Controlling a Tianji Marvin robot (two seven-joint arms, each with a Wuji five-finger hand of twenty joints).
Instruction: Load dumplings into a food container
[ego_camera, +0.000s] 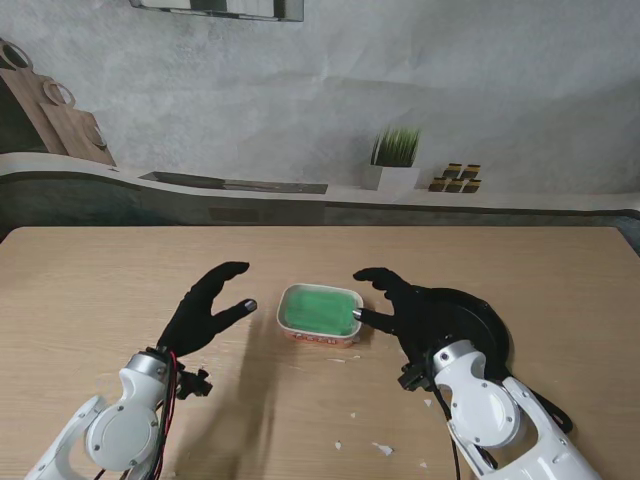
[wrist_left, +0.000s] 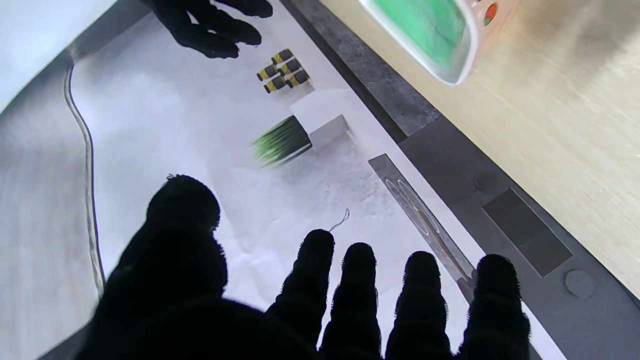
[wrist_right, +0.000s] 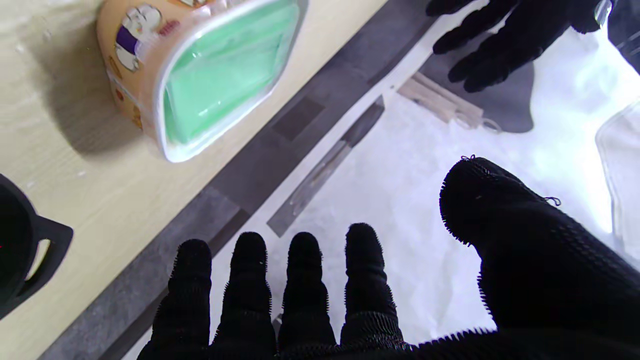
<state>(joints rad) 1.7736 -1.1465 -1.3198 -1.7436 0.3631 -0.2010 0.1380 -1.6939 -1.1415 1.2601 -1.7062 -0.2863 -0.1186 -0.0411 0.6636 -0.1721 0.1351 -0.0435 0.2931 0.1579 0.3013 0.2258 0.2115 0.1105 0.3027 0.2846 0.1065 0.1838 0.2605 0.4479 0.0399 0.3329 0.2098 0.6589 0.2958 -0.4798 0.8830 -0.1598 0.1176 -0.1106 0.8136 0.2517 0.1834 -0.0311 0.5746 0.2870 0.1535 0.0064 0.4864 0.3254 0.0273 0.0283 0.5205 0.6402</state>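
A small food container (ego_camera: 320, 314) with a green inside and a white rim stands at the table's middle; it also shows in the wrist views (wrist_left: 430, 35) (wrist_right: 210, 75). My left hand (ego_camera: 207, 308), in a black glove, hovers to its left with fingers spread and nothing in it. My right hand (ego_camera: 402, 306) hovers to its right, thumb close to the rim, fingers apart and holding nothing. Under the right hand lies a black pan (ego_camera: 480, 325). I cannot make out any dumplings.
White crumbs (ego_camera: 383, 449) are scattered on the wood near me. Beyond the table's far edge run a dark ledge, a potted grass plant (ego_camera: 394, 160) and small yellow-black blocks (ego_camera: 456, 178). The pan's handle (wrist_right: 42, 250) shows in the right wrist view.
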